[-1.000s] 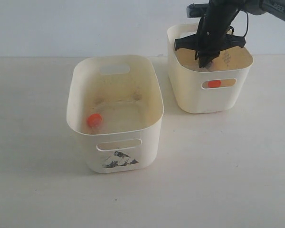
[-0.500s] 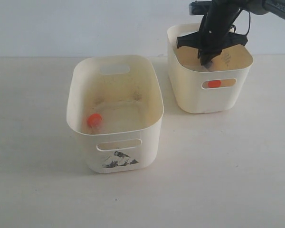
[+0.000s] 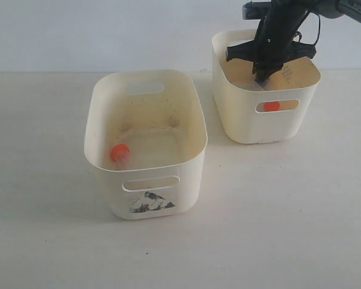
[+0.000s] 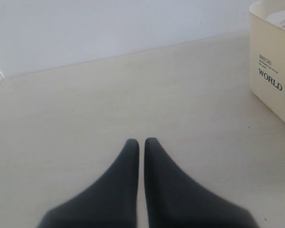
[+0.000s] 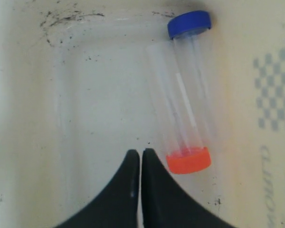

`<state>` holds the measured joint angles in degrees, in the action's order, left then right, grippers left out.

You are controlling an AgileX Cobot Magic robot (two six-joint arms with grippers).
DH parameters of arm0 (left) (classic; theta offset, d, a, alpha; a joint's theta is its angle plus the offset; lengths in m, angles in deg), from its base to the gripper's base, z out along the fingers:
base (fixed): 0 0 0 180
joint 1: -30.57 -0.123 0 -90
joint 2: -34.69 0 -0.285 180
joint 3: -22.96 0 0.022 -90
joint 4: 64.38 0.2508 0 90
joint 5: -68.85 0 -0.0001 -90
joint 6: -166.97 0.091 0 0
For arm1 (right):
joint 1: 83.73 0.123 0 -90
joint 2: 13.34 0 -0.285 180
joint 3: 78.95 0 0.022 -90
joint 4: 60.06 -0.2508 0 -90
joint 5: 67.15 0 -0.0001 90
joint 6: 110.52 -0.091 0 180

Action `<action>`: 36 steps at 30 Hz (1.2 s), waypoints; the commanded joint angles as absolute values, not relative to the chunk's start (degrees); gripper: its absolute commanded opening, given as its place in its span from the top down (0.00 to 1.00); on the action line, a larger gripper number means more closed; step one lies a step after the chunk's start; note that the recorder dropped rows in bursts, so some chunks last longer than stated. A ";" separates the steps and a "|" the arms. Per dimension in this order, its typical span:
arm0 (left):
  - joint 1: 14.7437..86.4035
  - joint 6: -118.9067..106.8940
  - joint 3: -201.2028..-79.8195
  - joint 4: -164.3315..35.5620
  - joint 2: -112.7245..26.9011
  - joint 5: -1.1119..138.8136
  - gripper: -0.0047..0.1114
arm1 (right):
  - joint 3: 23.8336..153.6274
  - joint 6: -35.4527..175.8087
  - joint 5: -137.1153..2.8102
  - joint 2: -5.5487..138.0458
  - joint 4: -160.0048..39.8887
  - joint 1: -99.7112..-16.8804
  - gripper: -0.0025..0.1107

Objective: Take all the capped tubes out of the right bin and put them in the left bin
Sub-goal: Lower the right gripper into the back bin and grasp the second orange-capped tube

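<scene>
Pale tabletop (image 3: 277,229) is noted, faintly grained; a plain white wall (image 3: 108,30) is seen behind it.

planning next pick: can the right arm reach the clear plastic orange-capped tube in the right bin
Probably yes: the right gripper sits beside the orange-capped tube, nothing covering it, but its jaws are shut.

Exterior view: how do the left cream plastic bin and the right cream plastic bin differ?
The left cream plastic bin bears a black mountain picture under its front slot; the right cream plastic bin shows none there. The left bin holds one orange-capped clear tube; the right bin shows an orange cap through its slot. The black right gripper reaches into the right bin, not the left. Both are rounded, with handle slots.
</scene>
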<state>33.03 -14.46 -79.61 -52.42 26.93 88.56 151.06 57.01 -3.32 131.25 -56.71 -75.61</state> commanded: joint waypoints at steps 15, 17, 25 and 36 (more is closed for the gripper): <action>33.11 -15.01 -79.82 -52.60 26.90 88.33 0.92 | 151.32 62.53 -5.50 137.00 -52.24 -75.25 0.97; 33.11 -15.01 -79.82 -52.60 26.90 88.33 0.92 | 151.32 62.79 -7.18 137.00 -51.82 -75.25 0.97; 33.11 -15.01 -79.82 -52.60 26.90 88.33 0.92 | 151.32 65.56 -6.96 136.86 -51.66 -75.20 0.83; 33.11 -15.01 -79.82 -52.60 26.90 88.33 0.92 | 151.32 64.45 -6.96 136.86 -49.55 -75.20 0.46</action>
<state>33.03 -14.46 -79.61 -52.42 26.93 88.56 151.10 64.60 -7.16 137.24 -51.61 -74.79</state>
